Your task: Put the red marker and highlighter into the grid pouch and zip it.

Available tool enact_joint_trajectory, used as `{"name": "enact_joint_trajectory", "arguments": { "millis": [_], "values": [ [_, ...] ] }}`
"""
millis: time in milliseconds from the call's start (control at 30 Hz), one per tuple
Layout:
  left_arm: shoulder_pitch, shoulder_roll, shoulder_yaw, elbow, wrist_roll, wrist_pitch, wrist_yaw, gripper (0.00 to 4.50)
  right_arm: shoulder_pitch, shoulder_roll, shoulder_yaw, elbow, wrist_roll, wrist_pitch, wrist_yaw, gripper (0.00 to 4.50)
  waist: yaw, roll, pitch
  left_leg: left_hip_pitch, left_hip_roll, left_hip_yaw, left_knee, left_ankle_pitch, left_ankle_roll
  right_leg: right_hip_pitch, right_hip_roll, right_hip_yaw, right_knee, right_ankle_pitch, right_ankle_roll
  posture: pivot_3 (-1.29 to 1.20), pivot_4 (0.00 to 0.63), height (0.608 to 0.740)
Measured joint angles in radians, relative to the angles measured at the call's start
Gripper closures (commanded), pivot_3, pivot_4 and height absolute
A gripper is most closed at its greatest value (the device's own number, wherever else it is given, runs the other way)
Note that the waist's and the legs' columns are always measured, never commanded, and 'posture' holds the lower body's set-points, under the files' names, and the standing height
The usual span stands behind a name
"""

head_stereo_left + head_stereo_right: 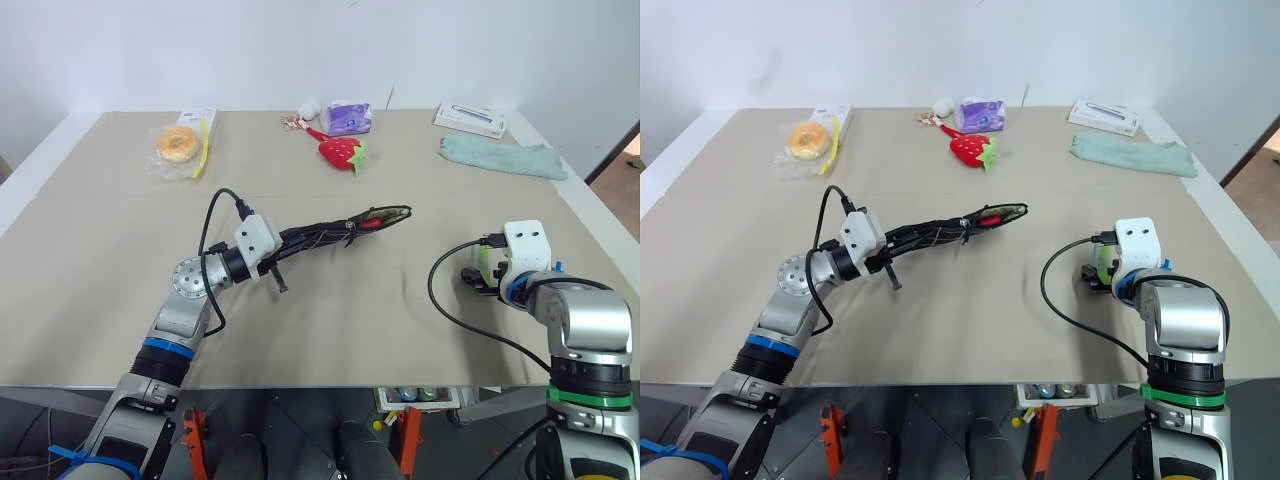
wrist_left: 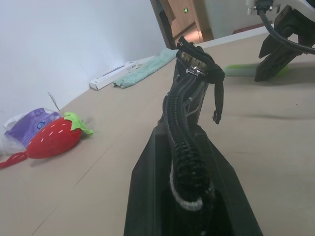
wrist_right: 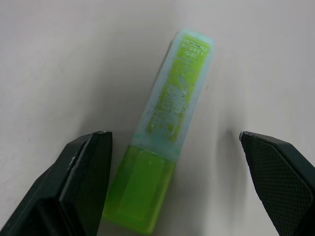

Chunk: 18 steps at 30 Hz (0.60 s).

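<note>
The grid pouch is pinched by the left gripper, fingers pressed together, and held above the table at frame centre. The red marker is seen inside its open mouth. The right gripper is spread around the highlighter, lying at lower right.

On the table: 1 grid pouch with 1 red marker showing at its mouth, and 1 highlighter. Along the far edge lie 1 plush strawberry, 1 purple packet, 1 bagged doughnut, 1 white box and 1 green cloth; perhaps 1 small white item as well.
</note>
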Motion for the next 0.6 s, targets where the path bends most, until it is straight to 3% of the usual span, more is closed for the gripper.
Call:
{"name": "enact_joint_trajectory", "arguments": {
  "millis": [100,267,300,467,600],
  "values": [
    [0.0,0.0,0.0,0.0,0.001,0.0,0.0,4.5,-0.001,0.023,-0.036,0.005,0.02,0.011,-0.004,0.84,0.0,0.0,0.0,0.0,0.0,0.0,0.0,0.0,0.0,0.0,0.0,0.0,0.0,0.0,0.0,0.0,0.15,0.739],
    [0.0,-0.003,0.0,0.0,0.001,0.0,0.001,4.5,-0.002,0.031,-0.039,0.013,0.053,0.009,0.0,3.3,0.0,0.0,0.0,0.001,0.0,0.0,0.0,0.0,0.0,0.001,0.0,0.0,0.0,0.0,0.0,0.0,0.15,0.739],
    [0.0,-0.003,0.0,0.0,0.002,0.0,0.001,4.5,0.001,0.025,-0.035,0.015,0.053,-0.007,0.003,3.5,0.001,0.0,0.0,0.001,0.0,0.0,0.0,0.0,0.0,0.002,0.0,0.0,0.0,0.0,0.0,0.0,0.15,0.739],
    [0.003,-0.002,0.001,0.001,0.009,-0.003,0.002,4.5,0.12,-0.201,0.13,-0.043,0.04,-0.483,0.261,3.49,-0.001,0.002,0.001,0.0,-0.004,0.001,0.0,0.0,0.0,0.001,-0.003,0.002,-0.001,-0.002,0.005,0.0,0.15,0.739],
    [0.003,-0.009,0.0,0.001,0.015,-0.003,0.001,4.5,0.105,-0.316,0.181,-0.141,0.058,-0.765,0.471,3.49,-0.009,0.0,0.001,0.001,-0.002,0.001,0.0,-0.001,0.001,0.001,-0.002,0.001,-0.001,-0.002,0.004,0.0,0.15,0.739]
  ]
}}
